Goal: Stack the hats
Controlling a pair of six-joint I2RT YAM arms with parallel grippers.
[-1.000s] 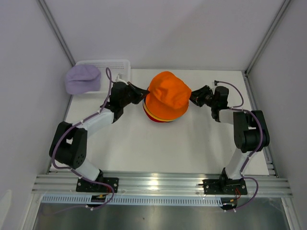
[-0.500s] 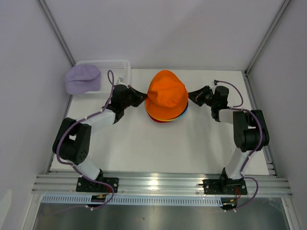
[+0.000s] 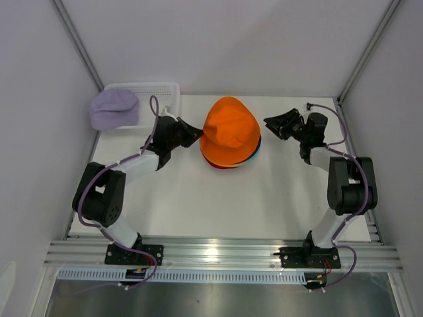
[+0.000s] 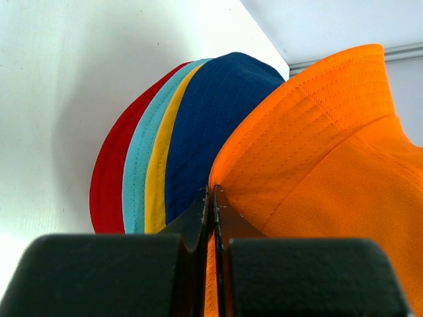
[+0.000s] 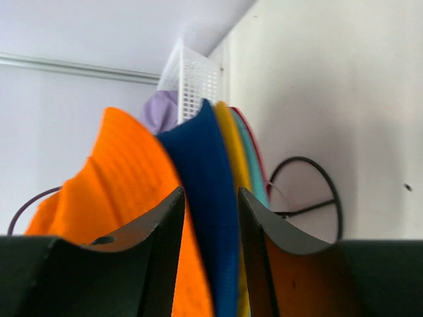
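- Left gripper (image 4: 211,193): its fingers are pressed together, pinching the brim of the orange bucket hat (image 3: 230,127) at the hat's left edge.
- Right gripper (image 3: 268,121): its fingers are spread apart and hold nothing, just to the right of the pile of hats.
- The orange bucket hat sits on top of the pile, towards the back of the white table (image 3: 198,205).
- Beneath it show the brims of the navy blue hat (image 4: 211,112), yellow hat (image 4: 157,178), teal hat (image 4: 135,178) and red hat (image 4: 106,185).
- The left arm's cable shows beyond the pile.
- The lavender hat (image 3: 114,107) lies well apart at the back left, against the white lattice basket (image 3: 158,89).
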